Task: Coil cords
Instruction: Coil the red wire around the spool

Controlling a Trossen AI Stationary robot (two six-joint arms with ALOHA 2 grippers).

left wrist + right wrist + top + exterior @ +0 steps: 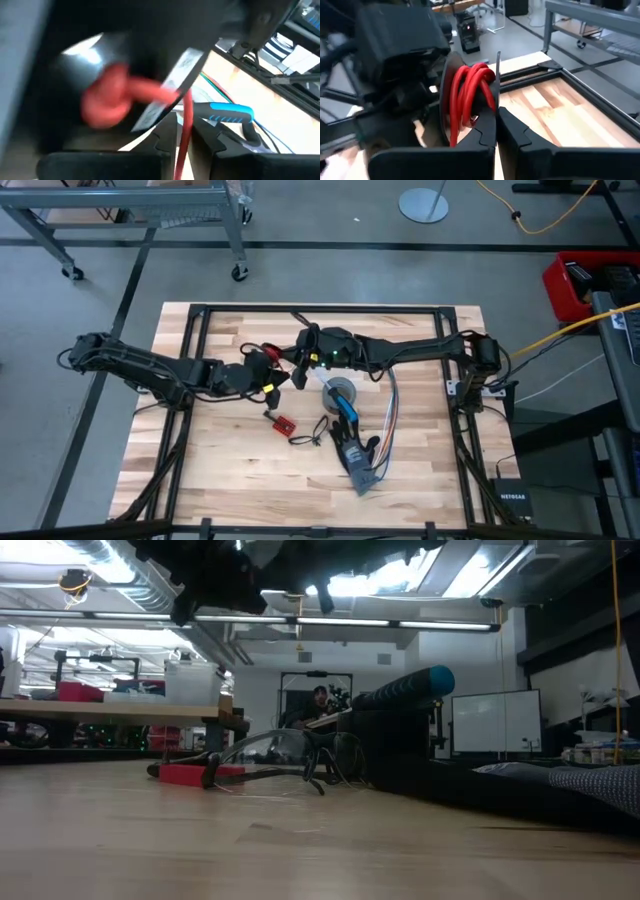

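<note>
The cords (266, 352) are a small black-and-red bundle held above the middle of the table, between my two grippers. In the right wrist view they show as several red loops (470, 92) standing upright at the tips of my right gripper (497, 117), which is shut. My right gripper (298, 365) reaches in from the table's right. My left gripper (272, 380) comes from the left and faces it closely. Its fingers (167, 142) stand a little apart, with one red strand (185, 125) running through the gap. My right gripper pinches the coiled cords at their lower edge (481, 111) with the ends of its two fingers, coming nearly level from the table's right. The loops stand upright above the fingertips, lifted clear of the table. My left gripper has a red strand (186, 115) between its parted fingers; whether they touch it I cannot tell.
A grey tape roll (338, 392) and a blue-handled tool (346, 408) lie just right of the grippers. Multicoloured ribbon wires (388, 420), a dark glove (356, 456) and a small red board (283, 422) lie nearer the front. A black frame (190, 380) borders the tabletop.
</note>
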